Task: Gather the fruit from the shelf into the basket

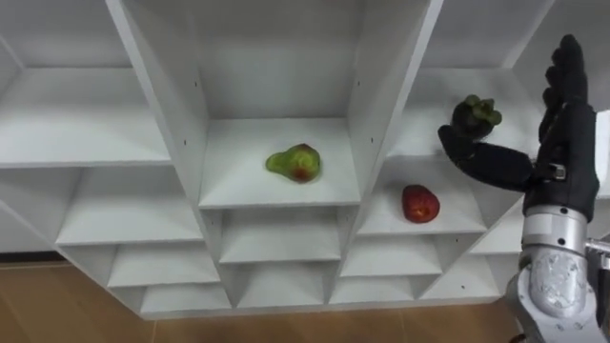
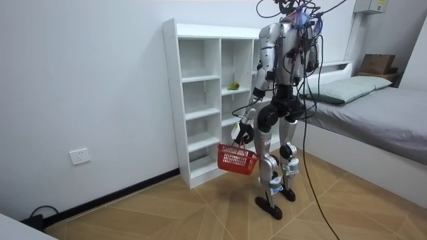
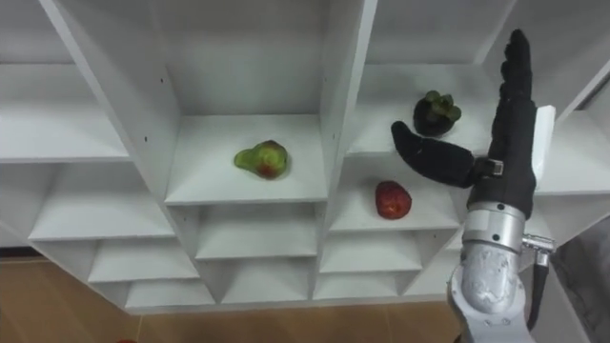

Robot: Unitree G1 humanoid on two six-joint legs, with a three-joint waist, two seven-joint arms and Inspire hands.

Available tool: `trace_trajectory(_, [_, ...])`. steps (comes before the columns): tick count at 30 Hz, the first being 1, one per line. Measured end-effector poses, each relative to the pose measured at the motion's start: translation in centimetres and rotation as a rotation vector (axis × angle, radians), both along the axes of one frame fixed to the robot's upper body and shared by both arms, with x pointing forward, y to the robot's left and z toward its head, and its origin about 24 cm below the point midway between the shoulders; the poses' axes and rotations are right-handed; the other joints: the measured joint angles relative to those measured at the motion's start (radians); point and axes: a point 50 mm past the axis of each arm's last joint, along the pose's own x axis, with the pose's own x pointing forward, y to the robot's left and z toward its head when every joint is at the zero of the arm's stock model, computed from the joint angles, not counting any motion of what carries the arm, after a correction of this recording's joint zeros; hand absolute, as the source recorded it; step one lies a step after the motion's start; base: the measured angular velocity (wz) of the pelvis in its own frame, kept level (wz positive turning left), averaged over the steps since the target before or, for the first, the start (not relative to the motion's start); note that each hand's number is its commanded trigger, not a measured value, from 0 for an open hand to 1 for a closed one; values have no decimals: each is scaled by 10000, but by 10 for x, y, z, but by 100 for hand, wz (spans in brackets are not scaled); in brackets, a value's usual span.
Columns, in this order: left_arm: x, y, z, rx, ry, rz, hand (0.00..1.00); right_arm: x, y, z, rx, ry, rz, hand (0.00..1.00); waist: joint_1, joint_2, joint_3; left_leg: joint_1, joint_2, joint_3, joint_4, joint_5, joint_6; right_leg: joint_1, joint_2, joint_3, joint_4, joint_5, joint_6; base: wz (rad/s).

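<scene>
A green pear with a red blush lies in the middle cell of the white closet. One cell to the right, a red apple rests on the lower shelf and a dark mangosteen on the shelf above it. My right hand is raised at the right, open, its fingers straight up and its thumb reaching left just under the mangosteen, apart from it. In the room view my left hand hangs low, curled on the handle of a red basket.
I stand upright on the wood floor facing the closet, which stands against the wall. A bed is close beside me at the room view's right. The closet's other cells in view hold nothing.
</scene>
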Motion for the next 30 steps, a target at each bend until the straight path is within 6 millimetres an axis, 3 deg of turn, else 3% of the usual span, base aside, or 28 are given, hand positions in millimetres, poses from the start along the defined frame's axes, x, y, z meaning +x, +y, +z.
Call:
trace_trajectory(6, [0,1,0,46,78,5,100,12,-11,-12,589,611,-90,0,5,-137,1,-23,-6,-113,3,0,1,11,-24,-83,-4,2,1,5])
trace_trajectory(10, [2,1,0,-14,69,-17,100,13,-11,-14,720,684,-8,0,0,-74,36,-46,-5,-144,2,0,1,7,-22,-115,-19,1,2,1])
trace_trajectory(16, [4,1,2,-34,-38,-33,100,16,-15,-15,931,837,-142,0,-10,-16,-6,-83,-10,-285,4,1,-1,105,-26,-228,-156,3,2,8])
trace_trajectory(22, [10,1,4,-191,-292,93,100,30,-34,-17,614,1256,-687,0,2,33,-31,-15,-12,-411,1,3,-3,169,-27,-365,-164,4,2,5])
trace_trajectory(30, [5,3,4,-185,-76,326,100,31,-34,-18,523,1524,-534,0,21,17,-9,91,-6,-412,-16,4,-5,259,-24,-340,-182,4,1,-1])
